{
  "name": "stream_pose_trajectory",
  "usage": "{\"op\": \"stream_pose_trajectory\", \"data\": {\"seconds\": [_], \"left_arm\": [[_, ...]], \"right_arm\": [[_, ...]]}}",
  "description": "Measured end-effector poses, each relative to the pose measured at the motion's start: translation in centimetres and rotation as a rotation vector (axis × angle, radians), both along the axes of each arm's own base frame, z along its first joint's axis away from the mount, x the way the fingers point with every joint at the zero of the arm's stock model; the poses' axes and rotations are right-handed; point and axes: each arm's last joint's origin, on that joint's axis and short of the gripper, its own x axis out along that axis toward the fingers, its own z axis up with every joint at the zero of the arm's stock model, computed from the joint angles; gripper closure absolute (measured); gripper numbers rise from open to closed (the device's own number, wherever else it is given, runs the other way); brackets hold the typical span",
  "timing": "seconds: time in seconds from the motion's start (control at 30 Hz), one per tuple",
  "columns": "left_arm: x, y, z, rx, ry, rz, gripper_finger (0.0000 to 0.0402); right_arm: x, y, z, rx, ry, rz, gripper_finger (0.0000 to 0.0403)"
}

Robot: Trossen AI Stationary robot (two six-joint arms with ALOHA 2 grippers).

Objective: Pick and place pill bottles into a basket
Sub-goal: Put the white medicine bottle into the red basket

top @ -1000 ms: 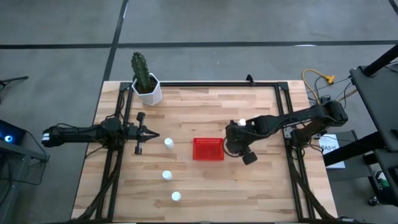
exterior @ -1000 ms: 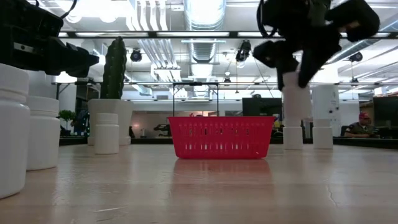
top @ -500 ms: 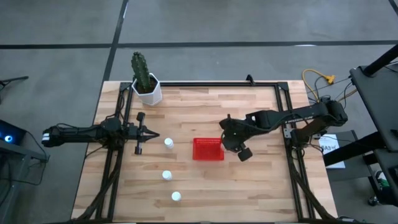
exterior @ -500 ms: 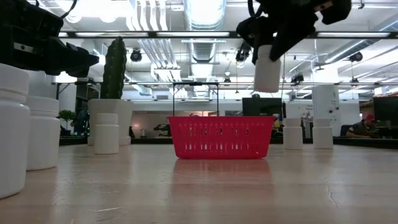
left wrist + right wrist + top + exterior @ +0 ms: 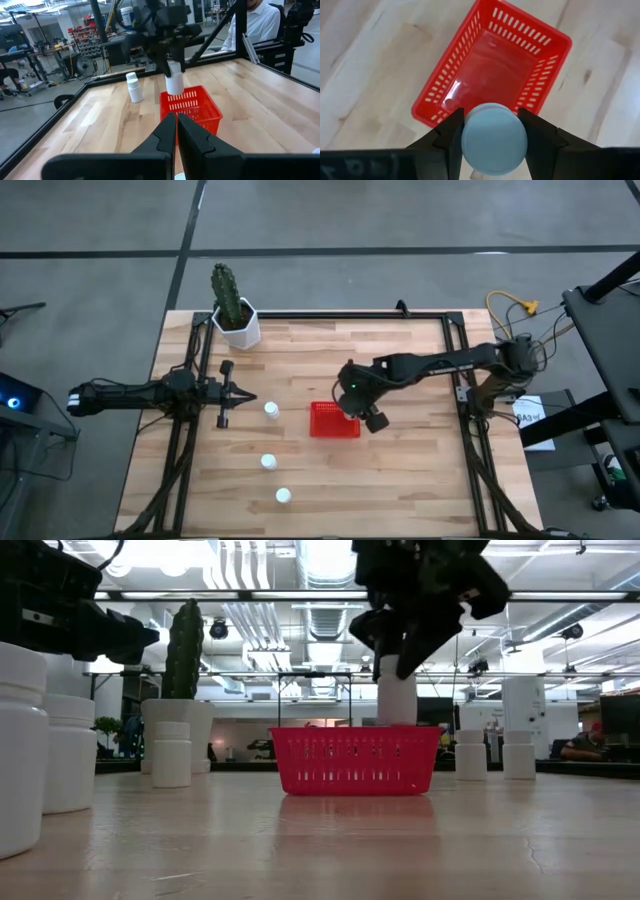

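My right gripper is shut on a white pill bottle over the red meshed basket. The bottle's base is about level with the basket's rim. The basket also shows below the bottle in the right wrist view. Three more white bottles stand upright on the table left of the basket. Others show to the right in the low view. My left gripper is shut and empty, left of the nearest bottle. My right gripper pinches the pill bottle's upper part, at the cap, between its two fingers. The fingers come from above, pointing down. The bottle hangs upright below them, clear of the table, over the basket's opening.
A white pot with a green cactus stands at the table's far left corner. A black frame runs along the table's sides. A person in a white shirt sits beyond the table's right side.
My right gripper has carried the pill bottle toward the table's left edge, from right of the basket to over it. The bottle rose first, then came down to the basket's rim, staying upright.
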Motion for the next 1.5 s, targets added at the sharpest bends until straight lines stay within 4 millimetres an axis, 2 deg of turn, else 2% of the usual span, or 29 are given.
{"op": "stream_pose_trajectory", "data": {"seconds": [0.3,0.7,1.17,1.4,1.5], "left_arm": [[0.0,0.0,0.0,0.0,0.001,0.0,0.0402],[0.0,0.0,0.0,0.0,0.003,0.001,0.0402],[0.0,0.0,0.0,0.0,0.003,0.0,0.0402],[0.0,0.0,0.0,0.0,0.003,0.0,0.0402],[0.0,0.0,0.0,0.0,0.003,0.0,0.0402]], "right_arm": [[1.3,0.0,-2.6,-0.01,0.072,0.029,0.0257],[1.6,-0.1,-2.7,-0.038,0.043,0.018,0.0257],[0.9,-0.3,-4.5,-0.067,0.061,0.013,0.0257],[0.8,-0.3,-4.5,-0.066,0.061,0.011,0.0256],[0.8,-0.4,-4.6,-0.067,0.06,0.009,0.0239]]}}
